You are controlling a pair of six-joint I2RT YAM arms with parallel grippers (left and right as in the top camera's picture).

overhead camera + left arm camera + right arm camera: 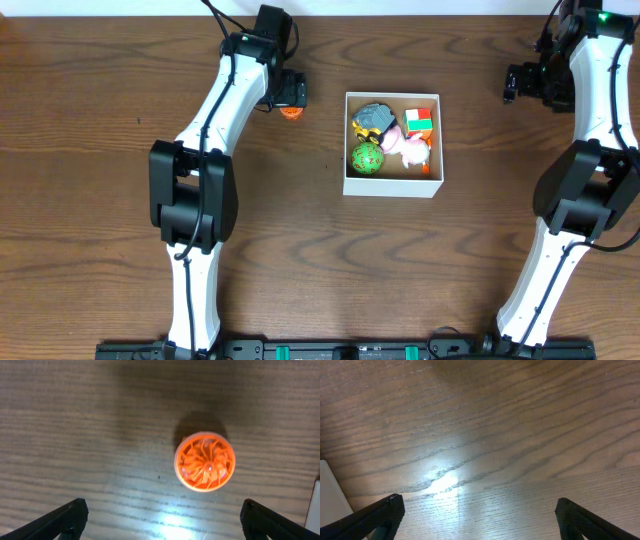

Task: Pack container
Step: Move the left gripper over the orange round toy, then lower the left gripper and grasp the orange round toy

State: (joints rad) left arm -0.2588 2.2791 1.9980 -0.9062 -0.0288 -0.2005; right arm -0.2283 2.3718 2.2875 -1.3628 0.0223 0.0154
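The container [391,186] is a square white-walled box in the middle of the table. It holds a green ball [367,158], a pink toy [410,150], a grey and yellow toy [374,119] and a red, white and green block [419,122]. A small round orange toy [291,112] lies on the wood left of the box; it also shows in the left wrist view [204,461]. My left gripper [162,520] is open and hovers over the orange toy. My right gripper [480,517] is open and empty over bare wood, right of the box. A white box edge [331,487] shows at left.
Wooden table [100,150] all around. Both arm bases stand at the front edge. A white edge [315,510] shows at the right of the left wrist view.
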